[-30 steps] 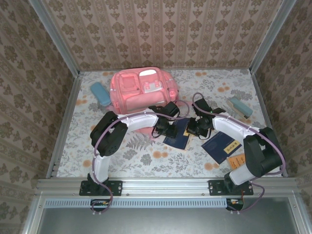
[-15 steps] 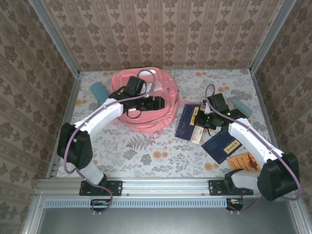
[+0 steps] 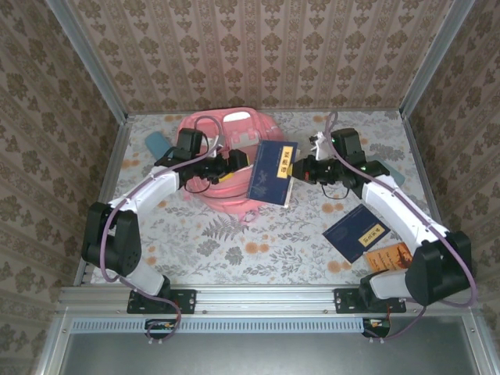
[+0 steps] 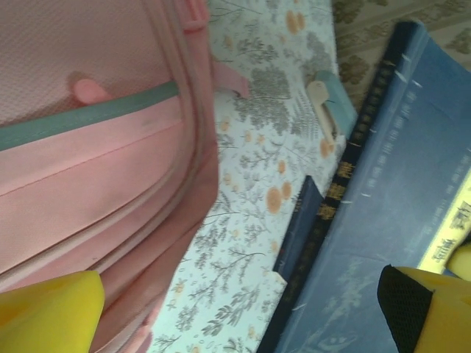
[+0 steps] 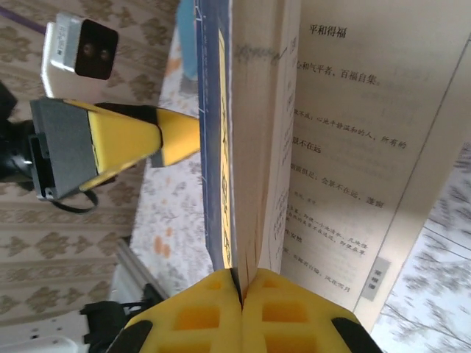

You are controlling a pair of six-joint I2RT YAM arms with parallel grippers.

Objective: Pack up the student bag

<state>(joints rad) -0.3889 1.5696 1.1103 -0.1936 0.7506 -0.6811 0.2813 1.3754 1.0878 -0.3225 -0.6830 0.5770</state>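
Yellow pads (image 5: 206, 316) of the right gripper (image 5: 241, 283) pinch only the blue book's (image 5: 211, 147) cover; loose pages may splay and snag. Just beyond it, the left gripper (image 3: 232, 164) hovers, jaws apart, over the student bag (image 4: 88, 184).

student bag (image 3: 223, 160): pink all over, grey-green stripe (image 4: 88, 118) across it.
held book (image 3: 269, 173): navy cover, yellow title label, white pages with black print.
second book (image 3: 355, 232) at its 5 o'clock: same navy, yellow label.
booklet (image 3: 389, 257), further out at 5 o'clock: orange.
case (image 3: 158, 144) at the bag's 9 o'clock: teal.
tablecloth (image 3: 258, 234): pale, grey fern sprigs, orange flowers.
walls (image 3: 258, 47): beige damask.
right gripper (image 5: 240, 287) and left gripper (image 4: 239, 294): yellow fingers (image 5: 199, 316).
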